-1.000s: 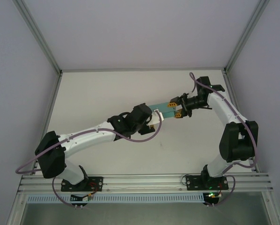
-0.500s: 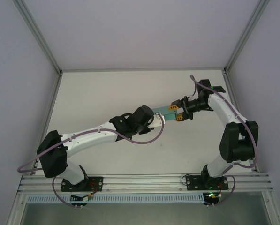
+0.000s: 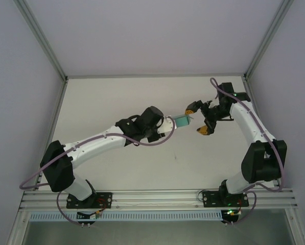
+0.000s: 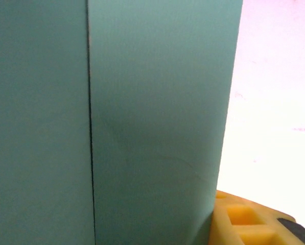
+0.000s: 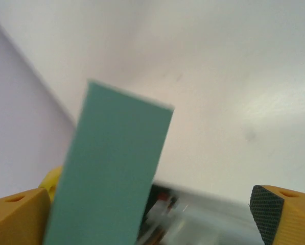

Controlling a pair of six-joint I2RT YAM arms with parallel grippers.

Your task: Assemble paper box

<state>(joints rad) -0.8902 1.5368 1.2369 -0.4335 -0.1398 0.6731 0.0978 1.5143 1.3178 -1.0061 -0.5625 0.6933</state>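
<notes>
- Stretching beneath the box (image 3: 182, 121), the worktop (image 3: 142, 97) seems not to touch it.
- Left tool (image 3: 172, 123) pinches the box's left end.
- Right tool (image 3: 198, 119) hangs spread just right of the box.
- Box: mid-fold, I judge; next, right tool must close on its free end.

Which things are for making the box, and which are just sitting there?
For the job:
- paper box, teal, held up off the table by the left tool
- right tool, open beside the box

Just there:
- table
- purple cables on the arms
- metal rail at the near edge
</notes>
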